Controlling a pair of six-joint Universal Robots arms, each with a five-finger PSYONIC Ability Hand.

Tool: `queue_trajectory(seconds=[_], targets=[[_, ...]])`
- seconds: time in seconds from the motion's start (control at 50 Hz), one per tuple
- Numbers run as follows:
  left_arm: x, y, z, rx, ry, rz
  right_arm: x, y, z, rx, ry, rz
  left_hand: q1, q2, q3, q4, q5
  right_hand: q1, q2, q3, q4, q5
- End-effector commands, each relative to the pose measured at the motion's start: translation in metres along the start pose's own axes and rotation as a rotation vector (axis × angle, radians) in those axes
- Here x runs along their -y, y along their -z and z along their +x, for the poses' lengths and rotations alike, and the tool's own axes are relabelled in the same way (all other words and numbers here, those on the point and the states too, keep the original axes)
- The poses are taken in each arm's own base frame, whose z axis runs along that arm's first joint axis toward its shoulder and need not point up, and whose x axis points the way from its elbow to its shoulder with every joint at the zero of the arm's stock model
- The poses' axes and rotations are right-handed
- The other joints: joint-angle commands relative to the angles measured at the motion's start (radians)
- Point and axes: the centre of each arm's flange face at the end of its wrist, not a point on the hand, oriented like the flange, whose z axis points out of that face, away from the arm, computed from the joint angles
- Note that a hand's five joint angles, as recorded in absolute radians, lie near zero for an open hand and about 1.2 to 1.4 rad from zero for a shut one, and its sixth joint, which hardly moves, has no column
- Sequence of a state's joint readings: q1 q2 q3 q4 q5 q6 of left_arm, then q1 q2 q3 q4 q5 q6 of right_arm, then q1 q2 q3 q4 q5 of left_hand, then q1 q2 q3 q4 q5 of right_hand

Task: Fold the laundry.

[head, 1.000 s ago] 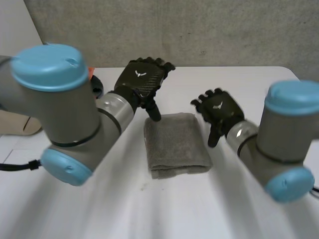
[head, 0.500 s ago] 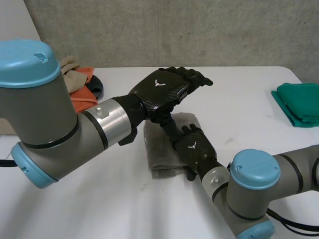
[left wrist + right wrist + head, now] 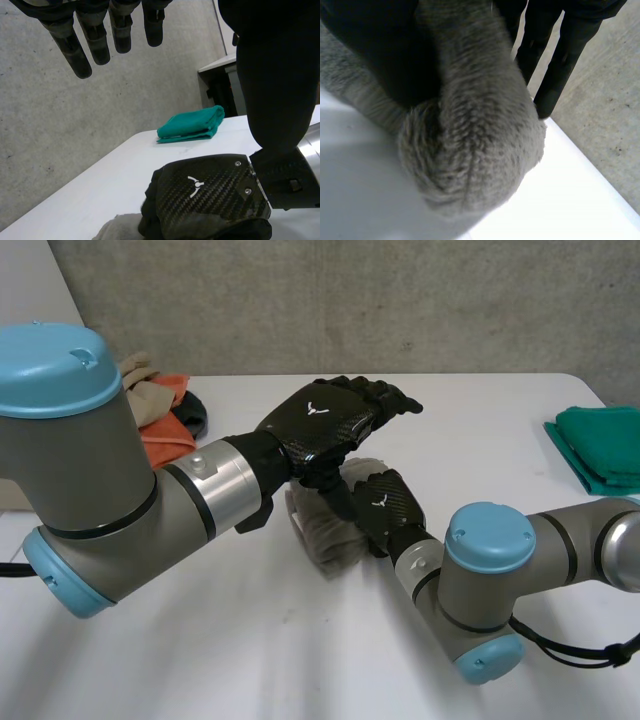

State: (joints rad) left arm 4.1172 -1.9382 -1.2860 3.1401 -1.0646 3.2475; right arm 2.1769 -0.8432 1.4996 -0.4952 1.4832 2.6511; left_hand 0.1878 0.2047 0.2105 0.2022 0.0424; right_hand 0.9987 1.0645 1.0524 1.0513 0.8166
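So the grey towel [image 3: 322, 538] is sitting mid-desk [image 3: 250, 640] between the two arms, already in a chunky folded bundle. As far as I can tell its long axis is running roughly away from the robot. The right robot hand [image 3: 385, 512] is clearly the nearer one: it's coming in from the towel's right side and sitting right on that edge. In its own wrist view the cloth is bunching up fat between the thumb and the fingers, so I'm reading it as clamped on the towel, not just resting there. The left robot hand [image 3: 325, 420] is hovering above the towel's far end, almost over the right one. Its fingers are sticking out straight toward the robot's right, gripping nothing and not touching the cloth. So the towel is lying below and slightly toward the robot from the left palm. My guess is whatever's coming next is hanging on the right side, since that one is doing the holding, with the left only needing to drop straight down if it's going to pin or smooth anything. A folded green cloth [image 3: 598, 445] is lying well off to the right, and a pile of clothes [image 3: 150, 415] is waiting at the far left.
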Motion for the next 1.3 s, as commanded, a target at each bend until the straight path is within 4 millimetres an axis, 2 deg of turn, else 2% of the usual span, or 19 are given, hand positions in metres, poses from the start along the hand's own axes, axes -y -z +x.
queue_trajectory(seconds=[0.02, 0.14, 0.26, 0.28, 0.38, 0.44, 0.54, 0.6, 0.62, 0.7, 0.78, 0.86, 0.98, 1.0, 1.02, 1.04, 1.14, 1.24, 1.3], targets=[[0.001, 0.000, 0.000, 0.000, -0.002, 0.004, 0.009, -0.009, 0.019, -0.048, -0.011, 0.035, -0.004, -0.021, -0.026, -0.018, -0.033, 0.398, 0.332, 0.344, 0.345, 0.405], [0.010, -0.001, -0.001, 0.004, -0.020, 0.036, 0.064, -0.019, 0.097, -0.232, -0.066, 0.207, -0.001, -0.018, -0.023, -0.015, -0.030, 0.398, 0.332, 0.344, 0.345, 0.405], [0.028, -0.002, 0.000, 0.005, -0.052, 0.106, 0.085, -0.025, 0.182, -0.403, -0.127, 0.304, 0.002, -0.015, -0.021, -0.012, -0.027, 0.398, 0.332, 0.344, 0.345, 0.405], [0.032, -0.001, 0.000, 0.007, -0.055, 0.116, 0.084, -0.025, 0.208, -0.452, -0.128, 0.314, 0.002, -0.015, -0.021, -0.012, -0.027, 0.398, 0.332, 0.344, 0.345, 0.405], [0.044, 0.002, -0.002, 0.010, -0.029, 0.152, 0.072, -0.013, 0.291, -0.605, -0.102, 0.320, 0.002, -0.015, -0.021, -0.012, -0.027, 0.398, 0.332, 0.344, 0.345, 0.405], [0.044, 0.001, -0.001, 0.006, -0.007, 0.170, 0.049, -0.005, 0.339, -0.664, -0.064, 0.312, 0.005, -0.012, -0.018, -0.009, -0.024, 0.398, 0.332, 0.344, 0.345, 0.405], [0.037, -0.002, 0.000, 0.000, 0.006, 0.158, -0.026, -0.003, 0.392, -0.674, -0.044, 0.234, 0.005, -0.012, -0.018, -0.009, -0.024, 0.398, 0.332, 0.344, 0.345, 0.405], [0.030, -0.005, 0.000, -0.002, 0.015, 0.143, -0.068, -0.003, 0.404, -0.658, -0.053, 0.185, 0.005, -0.012, -0.018, -0.009, -0.024, 0.398, 0.332, 0.344, 0.345, 0.405], [0.027, -0.006, 0.000, -0.003, 0.019, 0.134, -0.098, -0.003, 0.408, -0.642, -0.061, 0.152, 0.008, -0.009, -0.015, -0.006, -0.021, 0.398, 0.332, 0.344, 0.345, 0.405], [0.014, -0.011, -0.002, -0.003, 0.036, 0.105, -0.166, 0.004, 0.414, -0.627, -0.080, 0.072, 0.008, -0.009, -0.015, -0.006, -0.021, 0.398, 0.332, 0.344, 0.345, 0.405], [0.007, -0.013, -0.002, -0.004, 0.044, 0.089, -0.218, 0.018, 0.412, -0.602, -0.092, -0.003, 0.008, -0.009, -0.015, -0.006, -0.021, 0.398, 0.332, 0.344, 0.345, 0.405], [0.005, -0.014, -0.002, -0.004, 0.047, 0.085, -0.238, 0.028, 0.406, -0.524, -0.091, -0.022, 0.011, -0.006, -0.012, -0.003, -0.018, 0.398, 0.332, 0.344, 0.345, 0.405], [0.006, -0.014, -0.002, -0.006, 0.047, 0.087, -0.225, 0.029, 0.403, -0.443, -0.077, 0.021, 0.011, -0.006, -0.012, -0.003, -0.018, 0.398, 0.332, 0.344, 0.345, 0.405], [0.006, -0.014, -0.001, -0.007, 0.047, 0.087, -0.222, 0.030, 0.406, -0.451, -0.074, 0.023, 0.011, -0.006, -0.012, -0.003, -0.018, 0.157, 0.092, 0.104, 0.105, 0.165], [0.007, -0.014, 0.000, -0.009, 0.047, 0.087, -0.216, 0.032, 0.411, -0.471, -0.069, 0.023, 0.011, -0.006, -0.012, -0.003, -0.018, -0.752, -0.818, -0.806, -0.804, -0.744], [0.007, -0.014, 0.002, -0.012, 0.046, 0.088, -0.213, 0.034, 0.414, -0.487, -0.070, 0.020, 0.011, -0.006, -0.012, -0.003, -0.018, -0.824, -0.890, -0.878, -0.877, -0.817], [0.009, -0.014, 0.010, -0.030, 0.045, 0.090, -0.193, 0.048, 0.427, -0.584, -0.118, -0.019, 0.011, -0.006, -0.012, -0.003, -0.018, -0.824, -0.890, -0.878, -0.877, -0.817], [0.010, -0.013, 0.015, -0.041, 0.047, 0.089, -0.138, 0.094, 0.451, -0.657, -0.229, -0.072, 0.008, -0.009, -0.015, -0.006, -0.021, -0.824, -0.890, -0.878, -0.877, -0.817], [0.009, -0.012, 0.018, -0.049, 0.056, 0.083, -0.119, 0.113, 0.459, -0.688, -0.261, -0.110, 0.008, -0.009, -0.015, -0.006, -0.021, -0.824, -0.890, -0.878, -0.877, -0.817]])
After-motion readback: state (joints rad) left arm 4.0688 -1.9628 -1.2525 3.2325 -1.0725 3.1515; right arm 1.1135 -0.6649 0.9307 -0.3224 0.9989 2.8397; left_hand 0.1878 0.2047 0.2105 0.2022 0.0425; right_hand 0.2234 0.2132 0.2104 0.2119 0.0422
